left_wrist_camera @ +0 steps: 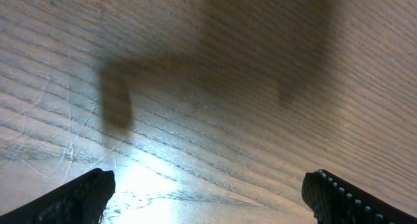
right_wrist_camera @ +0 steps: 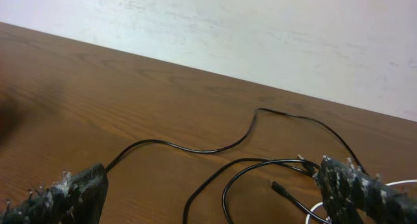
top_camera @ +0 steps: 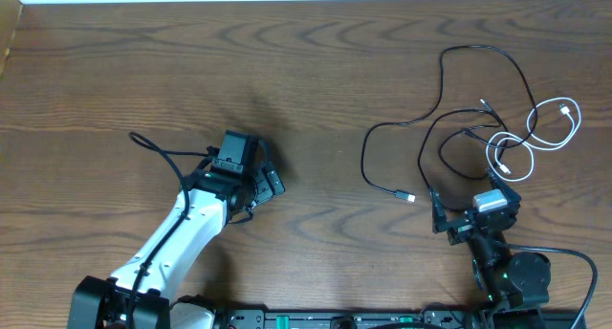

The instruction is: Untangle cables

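The cables lie in a loose tangle at the right of the table: black cables [top_camera: 449, 128] loop across each other, and a white cable [top_camera: 540, 138] is coiled over their right side. One black plug end [top_camera: 406, 197] points toward the table's middle. My right gripper [top_camera: 475, 200] hovers just in front of the tangle, open. In the right wrist view the black cables [right_wrist_camera: 234, 168] run on the wood between and beyond its fingers [right_wrist_camera: 358, 191], untouched, and a bit of white cable [right_wrist_camera: 313, 214] shows low right. My left gripper [top_camera: 268, 187] is open over bare wood, far left of the cables, its fingertips [left_wrist_camera: 85, 198] wide apart.
The wooden table [top_camera: 316, 90] ends at a pale wall along the far side [right_wrist_camera: 260, 35]. A thicker black wire [top_camera: 158, 149] arcs from the left arm. The right arm's base [top_camera: 521, 276] sits at the near right edge.
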Robot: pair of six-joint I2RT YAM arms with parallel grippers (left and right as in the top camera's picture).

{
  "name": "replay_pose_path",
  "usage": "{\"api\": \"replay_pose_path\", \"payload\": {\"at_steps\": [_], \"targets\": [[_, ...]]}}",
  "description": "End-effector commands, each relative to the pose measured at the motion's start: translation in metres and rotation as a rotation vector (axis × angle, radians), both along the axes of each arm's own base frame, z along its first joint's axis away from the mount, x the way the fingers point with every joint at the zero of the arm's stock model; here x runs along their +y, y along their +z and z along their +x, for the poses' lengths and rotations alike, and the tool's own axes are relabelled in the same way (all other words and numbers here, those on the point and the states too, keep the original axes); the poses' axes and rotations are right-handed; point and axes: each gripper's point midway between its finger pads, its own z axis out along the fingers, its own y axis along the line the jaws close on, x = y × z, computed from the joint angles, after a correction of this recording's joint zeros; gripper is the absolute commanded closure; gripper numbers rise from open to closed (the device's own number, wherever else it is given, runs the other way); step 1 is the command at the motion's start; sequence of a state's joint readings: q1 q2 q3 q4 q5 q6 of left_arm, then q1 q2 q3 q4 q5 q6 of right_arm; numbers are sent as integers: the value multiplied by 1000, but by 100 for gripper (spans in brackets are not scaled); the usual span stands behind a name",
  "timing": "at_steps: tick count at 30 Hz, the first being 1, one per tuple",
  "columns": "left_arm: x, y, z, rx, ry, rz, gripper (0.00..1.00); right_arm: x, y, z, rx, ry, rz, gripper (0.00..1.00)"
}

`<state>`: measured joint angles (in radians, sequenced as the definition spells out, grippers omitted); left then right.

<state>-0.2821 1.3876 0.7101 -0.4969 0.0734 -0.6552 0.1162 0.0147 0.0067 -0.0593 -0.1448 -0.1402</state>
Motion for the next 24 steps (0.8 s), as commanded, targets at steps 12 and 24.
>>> {"api": "replay_pose_path", "payload": {"at_steps": [12, 24], "targets": [[2, -2, -1, 8, 9, 4, 2, 1, 1, -1, -8, 5, -14, 1], [2, -2, -1, 8, 10, 3, 2, 3, 1, -1, -8, 10, -14, 1]]}}
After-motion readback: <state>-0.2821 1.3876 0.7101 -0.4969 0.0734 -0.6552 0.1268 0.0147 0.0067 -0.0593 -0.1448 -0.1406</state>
